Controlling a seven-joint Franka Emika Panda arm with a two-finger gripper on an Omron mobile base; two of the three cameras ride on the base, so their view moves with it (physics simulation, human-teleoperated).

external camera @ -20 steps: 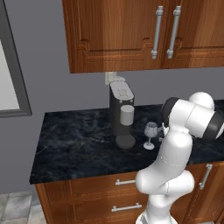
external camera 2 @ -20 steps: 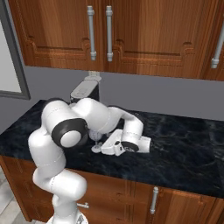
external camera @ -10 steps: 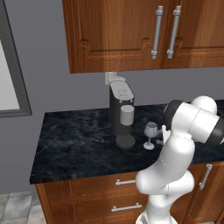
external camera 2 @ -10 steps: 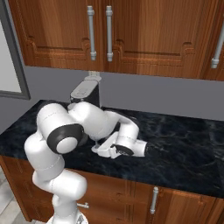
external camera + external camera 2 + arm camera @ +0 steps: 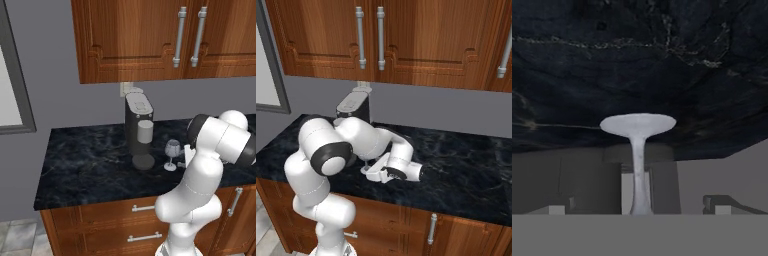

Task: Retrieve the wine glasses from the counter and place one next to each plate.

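A clear wine glass (image 5: 172, 151) stands upright on the black marble counter (image 5: 85, 165), just right of the coffee machine. In the hand view its round foot (image 5: 638, 124) and thin stem appear upside down, against the counter (image 5: 637, 55). My gripper (image 5: 639, 205) is open, level with the stem, with one dark fingertip (image 5: 558, 207) on each side and not touching it. From the right base, the white hand (image 5: 383, 172) lies low over the counter (image 5: 466, 175), reaching left behind the arm. The plates are out of view.
A dark coffee machine (image 5: 139, 127) with a grey cup stands close left of the glass, also seen as the coffee machine (image 5: 353, 105) behind my arm. Wooden wall cabinets (image 5: 165, 35) hang overhead. Drawers (image 5: 145, 235) sit below the counter edge.
The hand has sunk lower and edged in toward the glass. The jaws have stayed wide, and the glass has not moved.
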